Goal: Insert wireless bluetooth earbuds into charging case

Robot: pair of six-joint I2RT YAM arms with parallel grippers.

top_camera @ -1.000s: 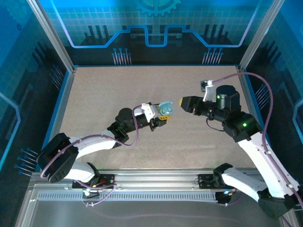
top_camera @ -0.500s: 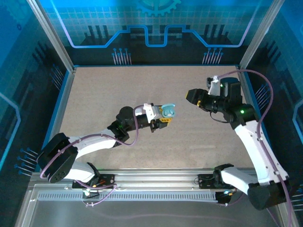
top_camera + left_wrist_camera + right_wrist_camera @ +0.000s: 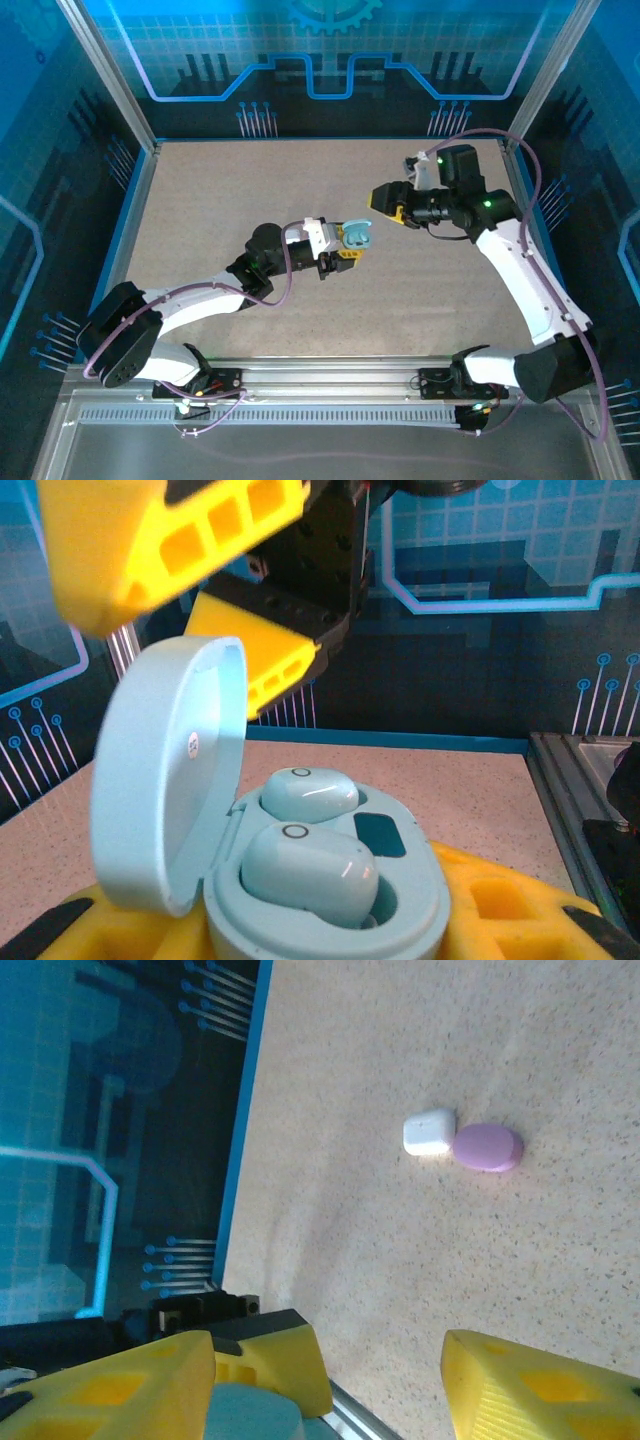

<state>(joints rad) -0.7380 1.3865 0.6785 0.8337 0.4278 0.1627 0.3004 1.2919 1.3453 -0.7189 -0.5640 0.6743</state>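
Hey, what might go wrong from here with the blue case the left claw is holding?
The right claw hangs open right by the raised lid of the light blue case; a bump might twist it in the left claw. Closing the lid crooked could unseat the two buds.

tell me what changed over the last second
The right gripper pulled back to the right, then swung left again, ending close to the case. Nothing was grabbed or let go. The left gripper stayed put, holding the open case; both earbuds sit in it.
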